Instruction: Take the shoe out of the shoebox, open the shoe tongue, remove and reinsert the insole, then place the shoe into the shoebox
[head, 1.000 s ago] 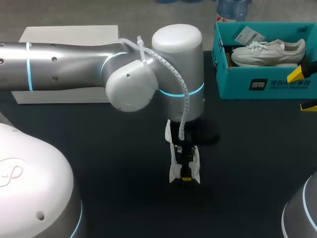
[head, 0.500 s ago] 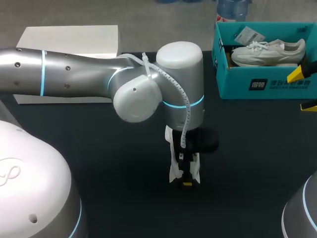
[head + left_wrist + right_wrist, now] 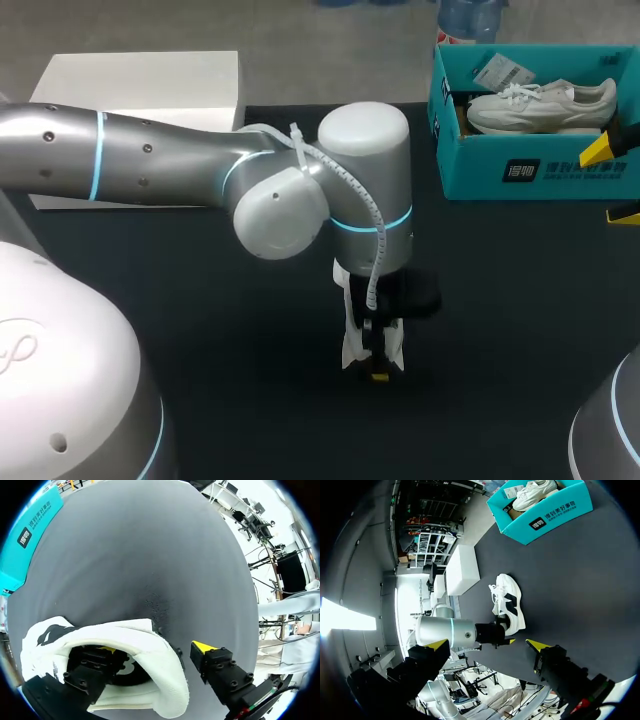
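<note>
You have the shoe out on the black table, near its middle and well apart from the shoebox. It is white with black marks on its sides, and the right wrist view shows it standing on its sole. In the head view you see only slivers of it, because the left arm's wrist covers most of it.

Your left gripper is down at the shoe's opening with its fingers spread. One finger sits inside the shoe. The other stands outside the padded rim, just beside it, with a thin strip of table showing between them. The rim lies between the two fingers but is not pinched.

The shoebox is teal and open, at the far right corner of the table. A second shoe, also white, lies inside it with a paper tag next to it.

Your right gripper hangs at the table's right side, close to the near right corner of the shoebox. Its fingers are spread wide with nothing held between them.

A white box sits at the far left of the table, partly behind the left arm.
</note>
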Controlling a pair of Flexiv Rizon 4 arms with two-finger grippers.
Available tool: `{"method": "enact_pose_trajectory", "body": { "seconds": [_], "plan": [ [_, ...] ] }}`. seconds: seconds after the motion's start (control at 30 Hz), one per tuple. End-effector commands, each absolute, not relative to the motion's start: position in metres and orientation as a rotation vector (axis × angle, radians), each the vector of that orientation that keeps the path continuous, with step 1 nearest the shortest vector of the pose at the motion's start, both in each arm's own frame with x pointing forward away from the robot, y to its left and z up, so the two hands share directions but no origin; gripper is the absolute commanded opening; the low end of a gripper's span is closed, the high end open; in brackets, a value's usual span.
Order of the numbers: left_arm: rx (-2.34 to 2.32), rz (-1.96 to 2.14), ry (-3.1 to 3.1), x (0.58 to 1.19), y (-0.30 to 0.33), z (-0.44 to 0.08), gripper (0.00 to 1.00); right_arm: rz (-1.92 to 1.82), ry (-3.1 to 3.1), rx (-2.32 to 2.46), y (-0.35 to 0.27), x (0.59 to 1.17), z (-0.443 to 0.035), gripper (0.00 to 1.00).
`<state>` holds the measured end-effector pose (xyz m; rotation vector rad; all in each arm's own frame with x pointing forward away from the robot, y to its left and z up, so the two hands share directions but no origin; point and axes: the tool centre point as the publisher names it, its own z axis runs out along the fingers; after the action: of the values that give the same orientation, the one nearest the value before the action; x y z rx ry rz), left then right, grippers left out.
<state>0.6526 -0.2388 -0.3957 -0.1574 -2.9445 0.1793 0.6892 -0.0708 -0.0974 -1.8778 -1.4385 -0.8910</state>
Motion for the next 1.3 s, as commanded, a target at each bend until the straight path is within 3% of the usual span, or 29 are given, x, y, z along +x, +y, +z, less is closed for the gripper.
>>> {"method": "enact_pose_trajectory", "body": {
  "seconds": [0.03, 0.53, 1.3],
  "plan": [
    [-0.154, 0.170, -2.946, 0.651, -0.237, -0.397, 0.00, -0.890, -1.438, -1.880, -0.070, 0.689, -0.098, 1.00],
    [-0.090, 0.112, -2.950, 0.642, -0.228, -0.374, 0.00, -0.890, -1.438, -1.880, -0.070, 0.689, -0.098, 1.00],
    [-0.111, 0.142, -2.969, 0.630, -0.218, -0.218, 0.00, -0.890, -1.438, -1.880, -0.070, 0.689, -0.098, 1.00]
  ]
}}
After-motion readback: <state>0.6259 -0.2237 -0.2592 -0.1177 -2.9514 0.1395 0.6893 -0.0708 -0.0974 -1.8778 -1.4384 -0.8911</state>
